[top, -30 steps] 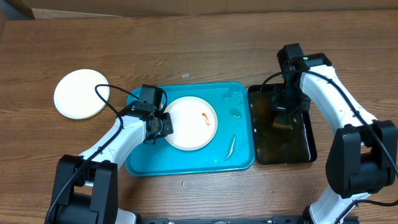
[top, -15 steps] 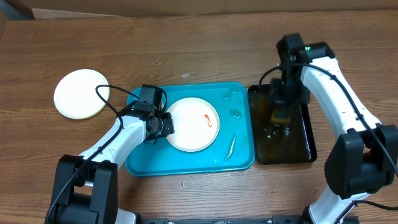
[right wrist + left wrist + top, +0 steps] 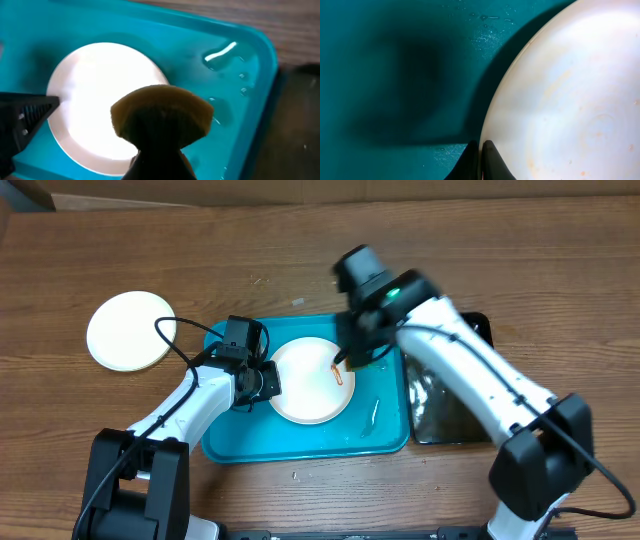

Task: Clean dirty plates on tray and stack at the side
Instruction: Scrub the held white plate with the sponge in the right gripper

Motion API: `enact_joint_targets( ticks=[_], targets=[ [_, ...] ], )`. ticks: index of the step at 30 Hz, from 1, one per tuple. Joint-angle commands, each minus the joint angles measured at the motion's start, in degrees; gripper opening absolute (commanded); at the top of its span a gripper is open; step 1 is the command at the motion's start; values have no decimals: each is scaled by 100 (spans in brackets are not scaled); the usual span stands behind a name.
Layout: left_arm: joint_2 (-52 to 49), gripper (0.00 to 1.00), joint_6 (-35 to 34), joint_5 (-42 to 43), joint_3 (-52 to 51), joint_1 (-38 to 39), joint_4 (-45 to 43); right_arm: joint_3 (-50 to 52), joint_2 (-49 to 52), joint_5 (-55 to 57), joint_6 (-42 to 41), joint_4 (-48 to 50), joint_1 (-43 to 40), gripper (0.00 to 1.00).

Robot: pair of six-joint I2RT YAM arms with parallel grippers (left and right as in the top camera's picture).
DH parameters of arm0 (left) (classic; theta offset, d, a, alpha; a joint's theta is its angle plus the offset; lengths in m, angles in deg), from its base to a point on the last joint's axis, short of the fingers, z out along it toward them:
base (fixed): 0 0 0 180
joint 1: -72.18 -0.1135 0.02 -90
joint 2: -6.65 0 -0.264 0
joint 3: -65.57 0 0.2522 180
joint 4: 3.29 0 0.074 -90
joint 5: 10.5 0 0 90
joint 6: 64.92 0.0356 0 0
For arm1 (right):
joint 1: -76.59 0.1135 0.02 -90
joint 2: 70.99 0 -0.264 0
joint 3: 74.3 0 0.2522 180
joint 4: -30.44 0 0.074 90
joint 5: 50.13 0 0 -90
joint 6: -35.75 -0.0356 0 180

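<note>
A white plate (image 3: 308,380) with a red-orange smear (image 3: 337,371) lies in the turquoise tray (image 3: 385,435). My left gripper (image 3: 268,379) is shut on the plate's left rim; in the left wrist view the fingers (image 3: 481,160) pinch the rim of the plate (image 3: 570,100). My right gripper (image 3: 358,356) is shut on a brown sponge (image 3: 161,116) and holds it over the plate's right edge (image 3: 95,95), above the tray (image 3: 240,110). Another plate, also white (image 3: 130,330), lies on the table to the left.
A black tub (image 3: 455,415) of dark water stands against the tray's right side, partly hidden by my right arm. Water drops and a streak (image 3: 370,418) lie on the tray floor. The wooden table extends around.
My right gripper has lifted the sponge out of the black tub and swung left over the tray to the plate's right edge. The left gripper and plate have stayed put.
</note>
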Motion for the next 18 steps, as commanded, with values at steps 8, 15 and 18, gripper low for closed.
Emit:
enact_joint_targets(
  ticks=[8,15,18],
  targets=[
    [-2,7,46,61,4,4,-2,468,197,1425,-540,826,789,4],
    [-2,8,46,83,4,4,-4,474,837,1386,-658,885,822,4],
    [-2,8,48,83,4,4,0,474,1075,1386,-667,883,822,4]
  ],
)
